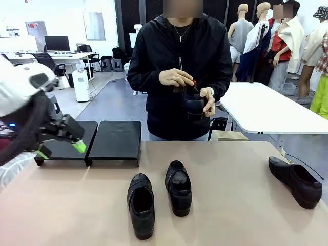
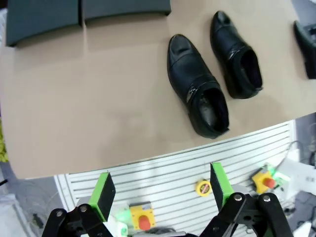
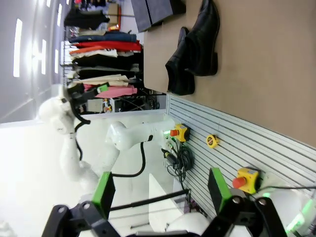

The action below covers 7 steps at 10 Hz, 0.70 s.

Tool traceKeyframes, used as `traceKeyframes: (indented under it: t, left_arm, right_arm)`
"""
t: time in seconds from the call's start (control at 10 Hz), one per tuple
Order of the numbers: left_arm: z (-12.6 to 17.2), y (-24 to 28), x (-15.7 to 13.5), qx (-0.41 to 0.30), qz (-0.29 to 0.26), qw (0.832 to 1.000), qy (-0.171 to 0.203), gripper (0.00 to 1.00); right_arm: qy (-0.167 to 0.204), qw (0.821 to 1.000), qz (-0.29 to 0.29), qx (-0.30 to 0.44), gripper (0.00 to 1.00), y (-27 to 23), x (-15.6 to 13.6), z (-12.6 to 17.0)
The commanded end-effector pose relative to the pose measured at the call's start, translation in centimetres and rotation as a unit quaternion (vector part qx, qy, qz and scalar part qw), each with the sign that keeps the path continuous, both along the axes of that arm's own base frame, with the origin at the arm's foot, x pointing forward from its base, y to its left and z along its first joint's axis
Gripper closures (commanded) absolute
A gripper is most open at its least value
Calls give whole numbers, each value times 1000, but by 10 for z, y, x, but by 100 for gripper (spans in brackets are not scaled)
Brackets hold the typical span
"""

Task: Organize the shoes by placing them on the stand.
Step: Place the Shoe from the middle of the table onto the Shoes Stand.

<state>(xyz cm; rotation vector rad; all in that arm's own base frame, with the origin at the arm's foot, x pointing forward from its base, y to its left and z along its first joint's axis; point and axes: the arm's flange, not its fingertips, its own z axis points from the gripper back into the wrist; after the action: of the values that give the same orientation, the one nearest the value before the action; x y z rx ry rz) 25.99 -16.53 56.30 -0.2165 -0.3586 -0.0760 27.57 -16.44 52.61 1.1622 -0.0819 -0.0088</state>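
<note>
wht table, PC monitor, clothes rack

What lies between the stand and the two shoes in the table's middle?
Only bare table separates the stand from those shoes, per front and left wrist views.

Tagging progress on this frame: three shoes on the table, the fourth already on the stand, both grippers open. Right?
One error. The fourth shoe is not on the stand. It is held in the person's hands at the far side of the table, as the front view shows. The rest holds.
</note>
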Motion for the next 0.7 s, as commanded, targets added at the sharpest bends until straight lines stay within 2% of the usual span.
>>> traceKeyframes:
  t: [0.0, 0.1, 0.2, 0.4, 0.6]
  left_arm:
    - [-14, -61, 39, 22, -1, 999, 35, 0]
    - [-23, -79, 48, -5, -27, 998, 64, 0]
    - [-38, -94, 60, -17, -12, 997, 73, 0]
    - [-86, -123, 80, -65, -28, 990, 125, 0]
    - [-135, -153, 88, -64, -23, 985, 156, 0]
  right_arm:
    - [7, 1000, -3, 5, 0, 1, -1, 5]
    - [7, 1000, -3, 5, 0, 1, -1, 5]
    - [7, 1000, -3, 5, 0, 1, -1, 5]
    - [7, 1000, -3, 5, 0, 1, -1, 5]
    - [7, 1000, -3, 5, 0, 1, -1, 5]
